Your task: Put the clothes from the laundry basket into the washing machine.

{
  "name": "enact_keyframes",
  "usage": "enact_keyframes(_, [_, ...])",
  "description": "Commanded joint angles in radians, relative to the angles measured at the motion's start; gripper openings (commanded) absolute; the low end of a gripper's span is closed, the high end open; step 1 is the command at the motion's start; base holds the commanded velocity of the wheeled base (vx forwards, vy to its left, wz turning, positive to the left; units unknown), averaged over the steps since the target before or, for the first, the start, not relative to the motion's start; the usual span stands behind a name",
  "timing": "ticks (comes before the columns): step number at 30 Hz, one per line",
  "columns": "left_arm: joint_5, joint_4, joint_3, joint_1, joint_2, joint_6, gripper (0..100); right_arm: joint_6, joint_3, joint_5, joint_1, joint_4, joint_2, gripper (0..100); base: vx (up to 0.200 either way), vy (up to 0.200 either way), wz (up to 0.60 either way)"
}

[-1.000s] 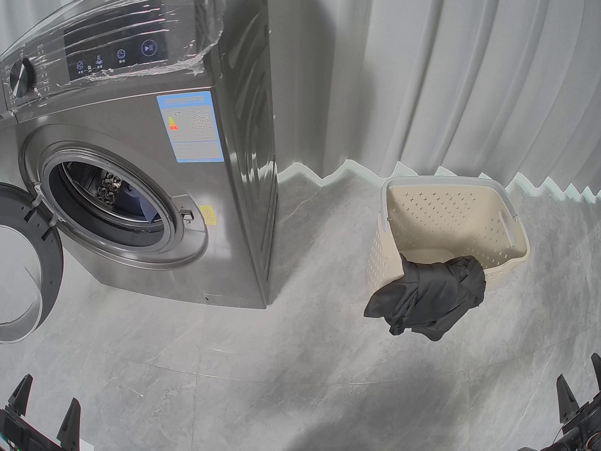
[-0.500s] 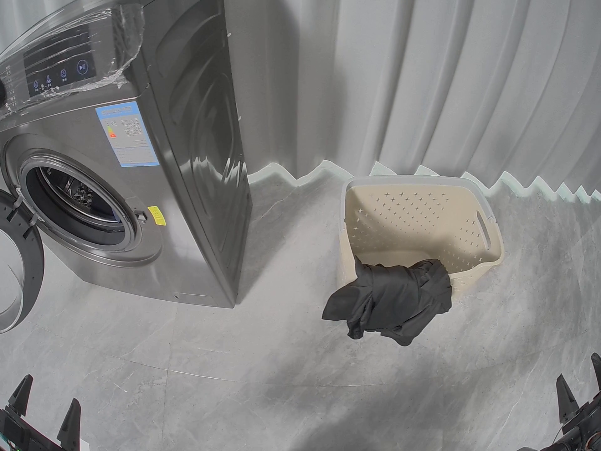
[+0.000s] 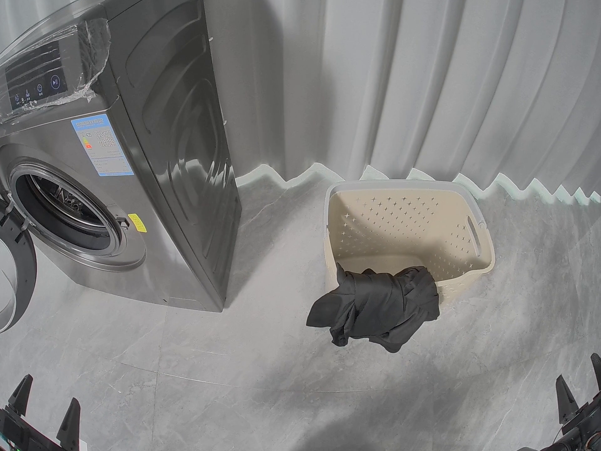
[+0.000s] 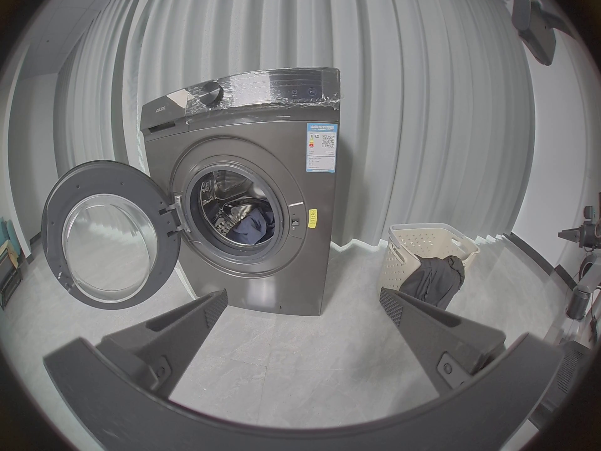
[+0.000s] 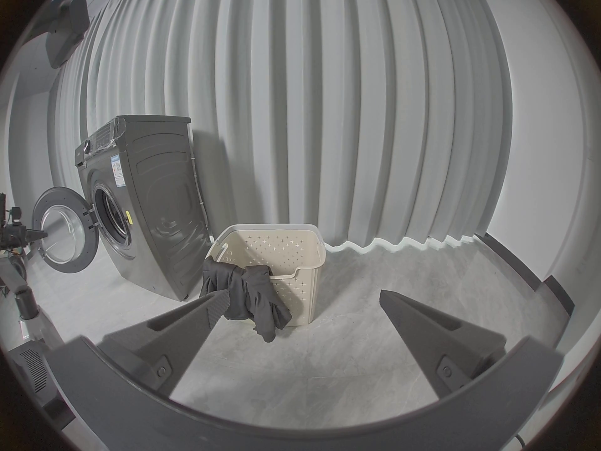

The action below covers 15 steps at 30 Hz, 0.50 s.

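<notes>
- Left gripper: jaws spread wide, nothing between them. It sits low over the grey floor, facing the washing machine.
- Right gripper: jaws wide, empty, low at the robot's right.
- Washing machine: at the robot's left, with its round door swung open. A blue cloth lies in the drum.
- Laundry basket: cream, perforated, on the floor right of the machine and apart from it, before a white curtain.
- 1 dark grey garment: draped over the basket's near rim, hanging down its outer wall.
</notes>
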Motion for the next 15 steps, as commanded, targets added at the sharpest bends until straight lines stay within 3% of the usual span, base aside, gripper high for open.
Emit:
enact_keyframes(1, [0.000,0.000,0.015,0.001,-0.016,-0.003,100,0.002,0.016,0.000,-0.001,0.000,-0.014,100,0.000,-0.200,0.00])
enact_keyframes(5, [0.000,0.000,0.015,0.001,-0.016,-0.006,100,0.016,0.016,-0.003,-0.001,-0.002,-0.015,100,0.000,-0.200,0.00])
enact_keyframes(10, [0.000,0.000,0.015,0.001,-0.016,-0.003,100,0.012,-0.036,-0.003,-0.001,-0.051,-0.015,100,0.000,0.000,0.00])
enact_keyframes(15, [0.000,0.000,0.015,0.001,-0.016,0.002,100,0.020,-0.123,0.009,0.002,-0.002,0.049,100,0.000,0.000,0.00])
